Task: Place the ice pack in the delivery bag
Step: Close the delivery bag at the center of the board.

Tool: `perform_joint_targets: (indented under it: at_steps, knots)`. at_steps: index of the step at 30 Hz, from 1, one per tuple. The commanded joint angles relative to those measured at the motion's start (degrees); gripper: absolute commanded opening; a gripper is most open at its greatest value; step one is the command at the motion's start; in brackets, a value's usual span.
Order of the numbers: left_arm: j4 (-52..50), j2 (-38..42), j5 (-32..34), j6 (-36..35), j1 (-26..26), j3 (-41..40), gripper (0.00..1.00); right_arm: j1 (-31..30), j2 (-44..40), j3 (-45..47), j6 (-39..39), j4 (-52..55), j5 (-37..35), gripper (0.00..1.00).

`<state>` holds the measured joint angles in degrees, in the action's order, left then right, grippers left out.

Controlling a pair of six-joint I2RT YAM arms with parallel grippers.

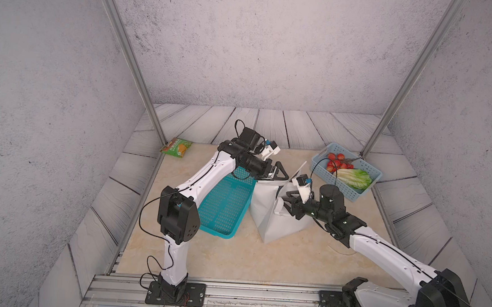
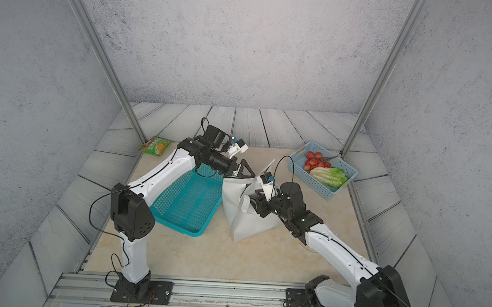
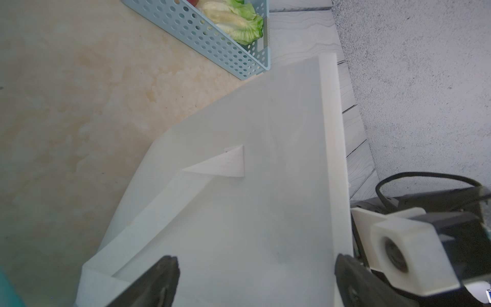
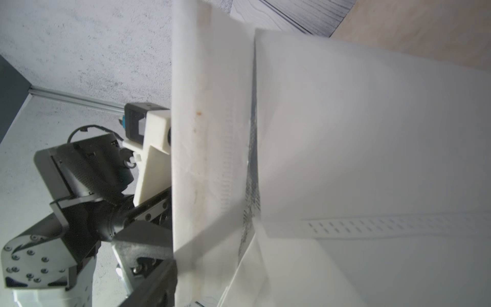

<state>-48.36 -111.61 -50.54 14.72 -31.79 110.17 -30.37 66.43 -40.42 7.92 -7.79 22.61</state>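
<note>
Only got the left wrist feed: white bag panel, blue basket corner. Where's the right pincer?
Observer: Right pincer is at the delivery bag's right wall; it is part open.
Operator: See the ice pack?
Observer: No view shows it; the teal basket beside the bag looks empty where visible.
Operator: Anything else out?
Observer: A green snack packet lies in the far left corner of the table.
</note>
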Motion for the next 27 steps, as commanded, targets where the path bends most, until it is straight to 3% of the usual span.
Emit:
perform_joint_targets:
  at_steps: [1,9,17,22,27]
  knots:
    - [-6.6,1.0,3.6,-5.4,-1.2,-1.6,0.98,-0.2,0.3,-0.5,1.3,-2.5,0.5,0.48]
    - [-10.2,2.3,9.4,-8.9,-2.8,0.4,0.97,0.1,-2.8,3.1,10.3,-7.2,0.2,0.45]
    - [-10.7,1.0,10.7,-9.0,-3.4,1.1,0.96,0.4,-6.2,7.2,32.5,-14.5,3.7,0.64]
    - [-10.7,0.6,10.9,-8.7,-3.5,1.8,0.96,0.3,-7.7,11.1,48.7,-22.5,-0.6,0.77]
    - [-10.7,0.5,11.4,-8.6,-3.9,1.9,0.96,0.3,-9.6,10.3,58.1,-19.5,-5.5,0.83]
